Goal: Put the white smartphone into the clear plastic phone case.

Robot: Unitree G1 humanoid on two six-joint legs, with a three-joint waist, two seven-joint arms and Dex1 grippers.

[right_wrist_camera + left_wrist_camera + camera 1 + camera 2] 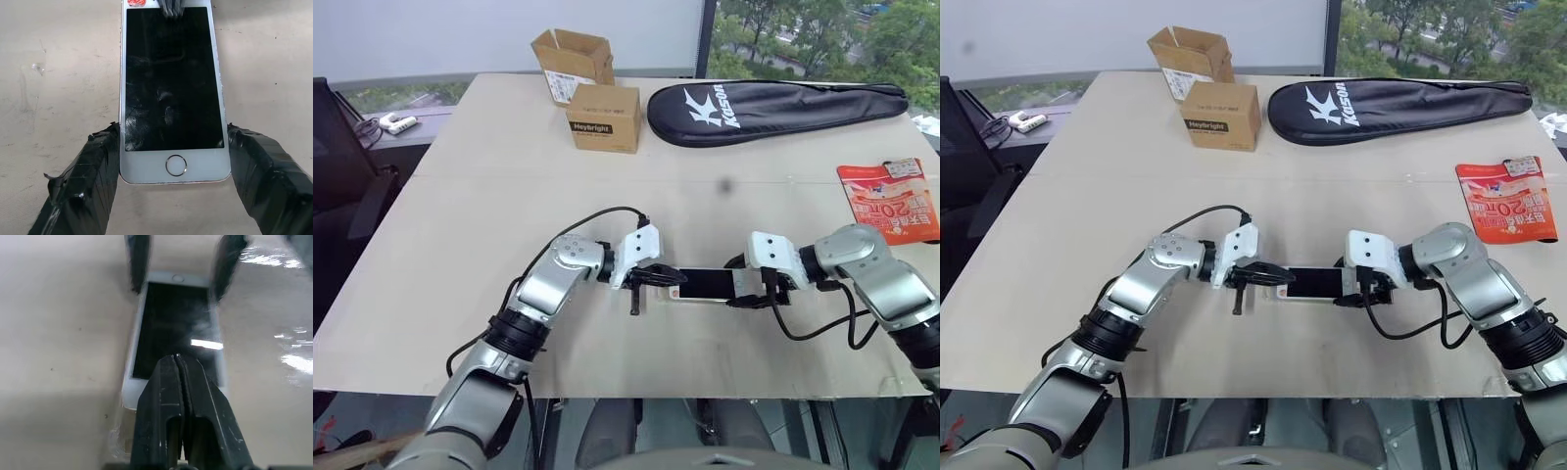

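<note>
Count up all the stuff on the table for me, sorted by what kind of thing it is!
Cardboard boxes: 2 — open one, closed one
Black racket bag: 1
Orange-red packet: 1
White smartphone: 1, between both grippers
Clear plastic phone case: 1, its faint edge shows around the phone
Total: 6

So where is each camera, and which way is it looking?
Head views: up on the robot's head, looking down over both arms at the table.
Left wrist view: along the shut left hand at the white smartphone.
Right wrist view: along the right hand, its fingers either side of the phone.
Both wrist views share the phone.
</note>
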